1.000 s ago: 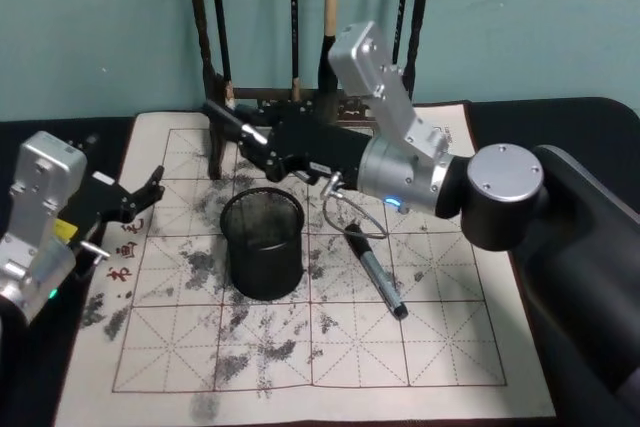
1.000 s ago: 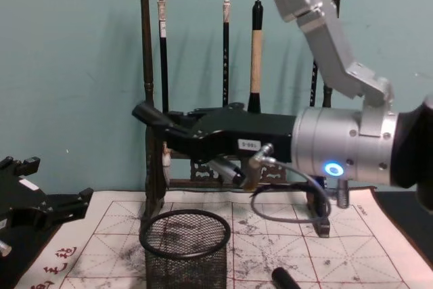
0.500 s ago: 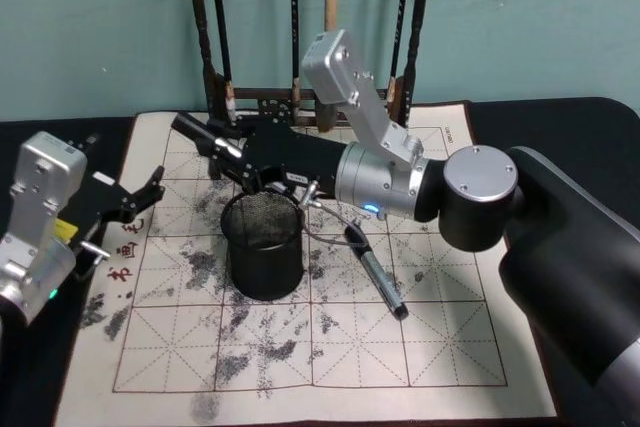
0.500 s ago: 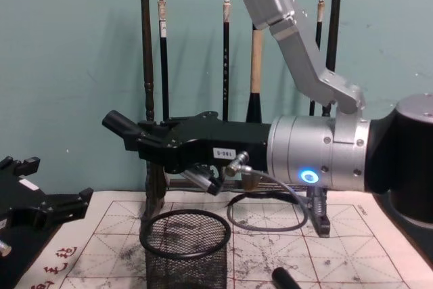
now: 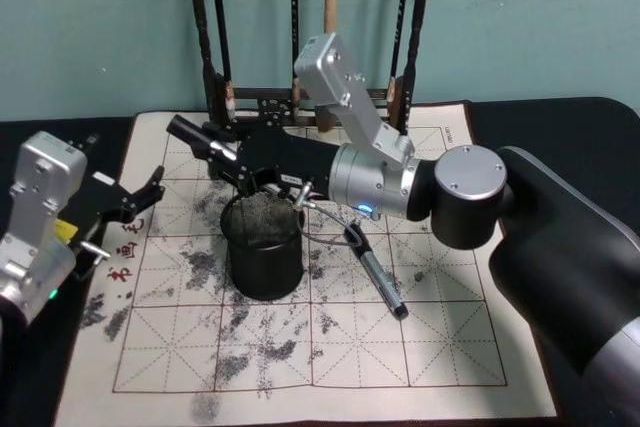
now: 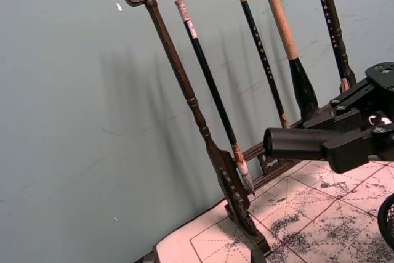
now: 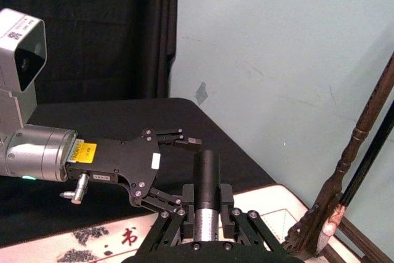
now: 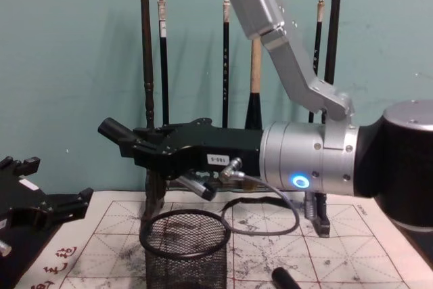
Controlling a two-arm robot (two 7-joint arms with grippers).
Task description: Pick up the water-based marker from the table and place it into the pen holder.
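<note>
My right gripper point(image 5: 230, 152) is shut on the black water-based marker point(image 5: 190, 133), holding it at a slant, its free end pointing left. In the chest view the marker point(image 8: 114, 130) hangs a little above the rim of the pen holder point(image 8: 186, 225), left of its centre. The pen holder point(image 5: 262, 252) is a black mesh cup standing upright on the mat. The right wrist view shows the marker point(image 7: 207, 180) clamped between the fingers. My left gripper point(image 5: 148, 197) rests open at the mat's left edge, apart from everything.
A second dark pen point(image 5: 378, 277) lies on the ink-stained grid mat point(image 5: 450, 347) right of the holder. The wooden brush rack point(image 5: 215, 77) with hanging brushes stands close behind the holder. A loose cable point(image 8: 270, 218) loops under my right wrist.
My right gripper has carried the marker to the left and slightly down, so it now sits lower over the pen holder's rim. The left arm has not moved.
</note>
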